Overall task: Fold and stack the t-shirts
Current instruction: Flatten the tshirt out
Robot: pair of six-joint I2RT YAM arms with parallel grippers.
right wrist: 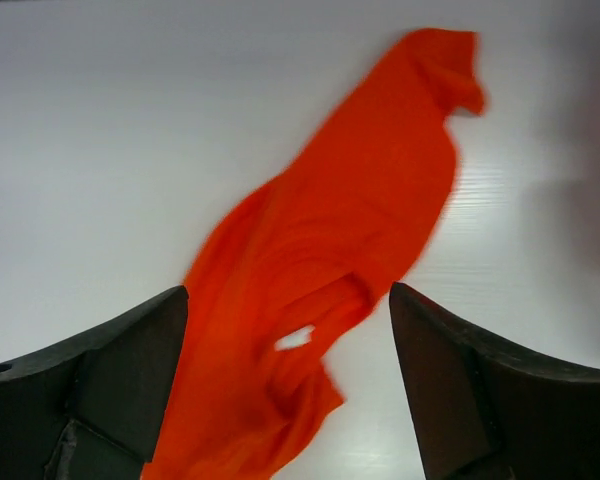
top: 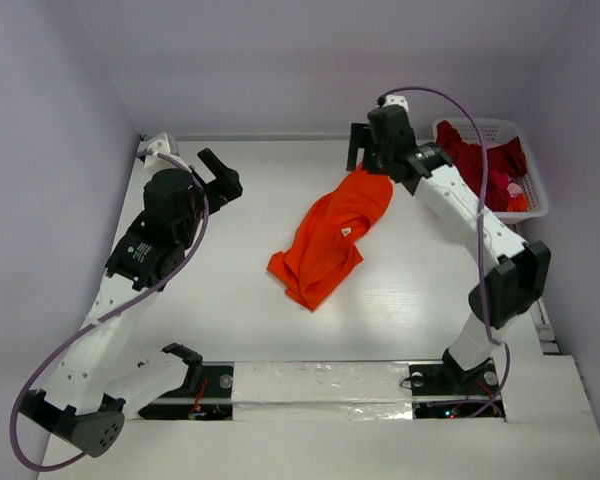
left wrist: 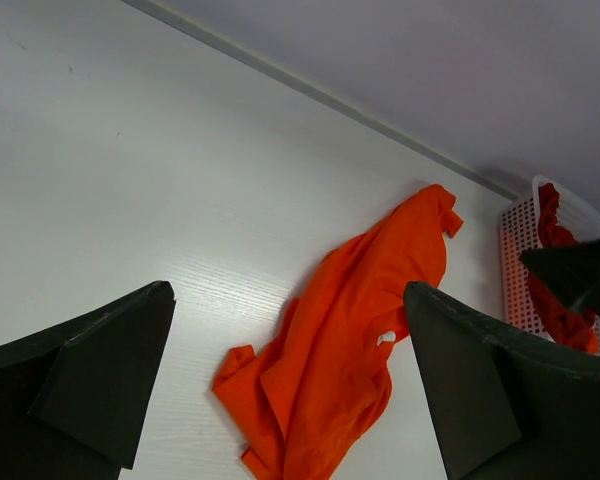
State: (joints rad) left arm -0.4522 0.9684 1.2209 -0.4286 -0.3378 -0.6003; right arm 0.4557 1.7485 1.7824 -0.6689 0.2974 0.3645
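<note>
The bright orange t-shirt (top: 332, 236) lies crumpled and stretched out in the middle of the table, its white neck label (top: 345, 233) showing. It also shows in the left wrist view (left wrist: 345, 340) and the right wrist view (right wrist: 330, 260). My right gripper (top: 368, 150) hangs open and empty above the shirt's far end. My left gripper (top: 223, 180) is open and empty at the far left, well apart from the shirt. Dark red t-shirts (top: 477, 165) lie piled in the basket.
A white latticed basket (top: 533, 195) stands at the far right against the wall; it also shows in the left wrist view (left wrist: 515, 270). Walls close in the table at the back and on both sides.
</note>
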